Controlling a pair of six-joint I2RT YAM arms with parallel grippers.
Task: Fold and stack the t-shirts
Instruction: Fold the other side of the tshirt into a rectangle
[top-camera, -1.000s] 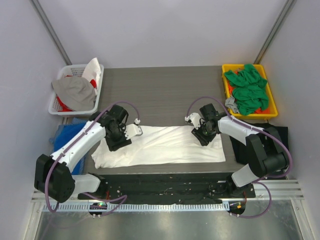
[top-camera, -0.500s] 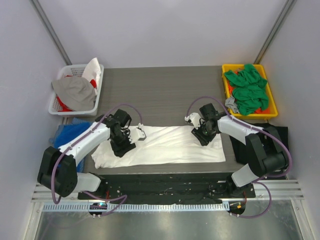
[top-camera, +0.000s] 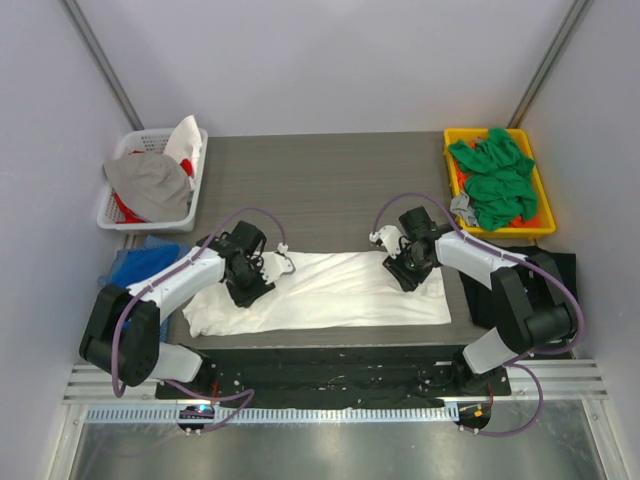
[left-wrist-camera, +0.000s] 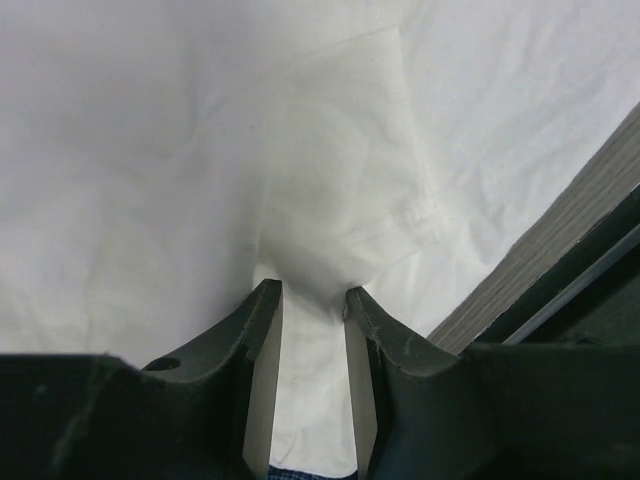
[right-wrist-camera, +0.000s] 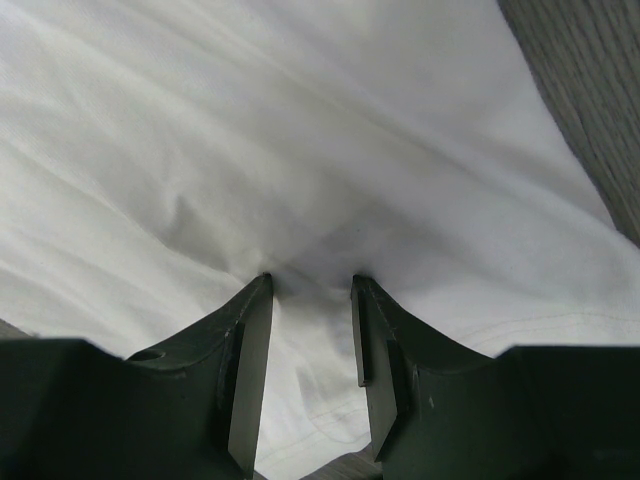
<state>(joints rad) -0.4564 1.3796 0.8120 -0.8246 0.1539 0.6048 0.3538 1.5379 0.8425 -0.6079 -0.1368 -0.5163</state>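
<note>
A white t-shirt (top-camera: 330, 290) lies folded lengthwise into a long band near the table's front edge. My left gripper (top-camera: 272, 268) sits at the band's upper left part. In the left wrist view its jaws (left-wrist-camera: 312, 290) are closing on a gathered bunch of the white cloth (left-wrist-camera: 200, 150). My right gripper (top-camera: 403, 264) rests on the band's upper right part, and in the right wrist view its part-open jaws (right-wrist-camera: 310, 280) straddle a puckered fold of the same shirt (right-wrist-camera: 300, 130). Green t-shirts (top-camera: 495, 180) lie heaped in the yellow tray (top-camera: 468, 133) at the back right.
A white basket (top-camera: 146, 222) with grey, white and red cloth stands at the back left. Blue cloth (top-camera: 130, 265) lies off the table's left side and a black cloth (top-camera: 560, 265) off its right side. Dark wood table (top-camera: 320, 190) stretches behind the shirt.
My left gripper has moved right and down onto the shirt's upper left part and its jaws have narrowed around the cloth. The right arm has stayed still.
</note>
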